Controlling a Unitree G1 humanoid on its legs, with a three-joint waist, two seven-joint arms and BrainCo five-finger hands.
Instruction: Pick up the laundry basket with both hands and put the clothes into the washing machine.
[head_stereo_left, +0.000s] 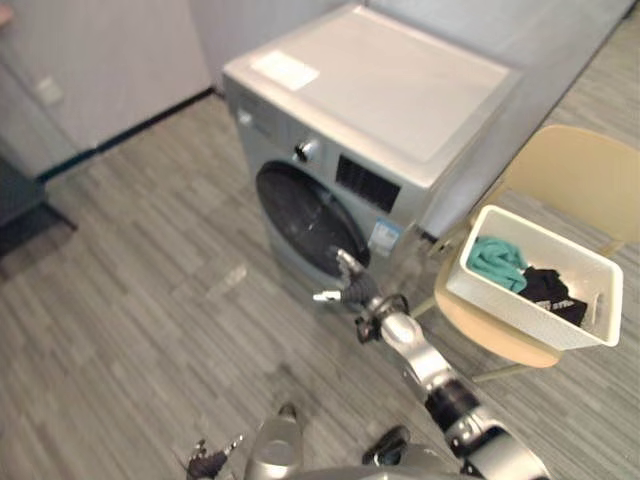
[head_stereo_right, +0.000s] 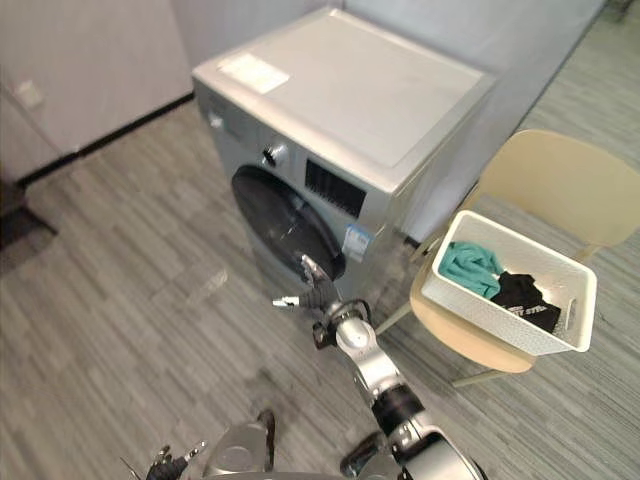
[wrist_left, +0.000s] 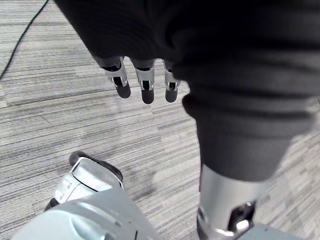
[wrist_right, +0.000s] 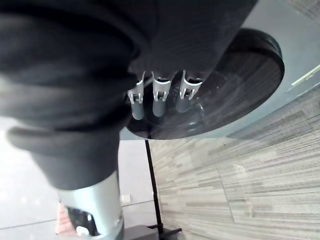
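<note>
Right robot hand (head_stereo_left: 343, 283), fingers relaxed and empty, near closed washer door (head_stereo_left: 295, 212); left robot hand (wrist_left: 146, 87) hangs released. Risk: fingertips slip off door rim, leaving laundry basket (head_stereo_left: 520, 315) clothes unloaded.

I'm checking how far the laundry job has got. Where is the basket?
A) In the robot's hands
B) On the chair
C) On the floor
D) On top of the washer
B: the basket rests on the seat of the chair beside the washer, with the clothes inside it.
</note>
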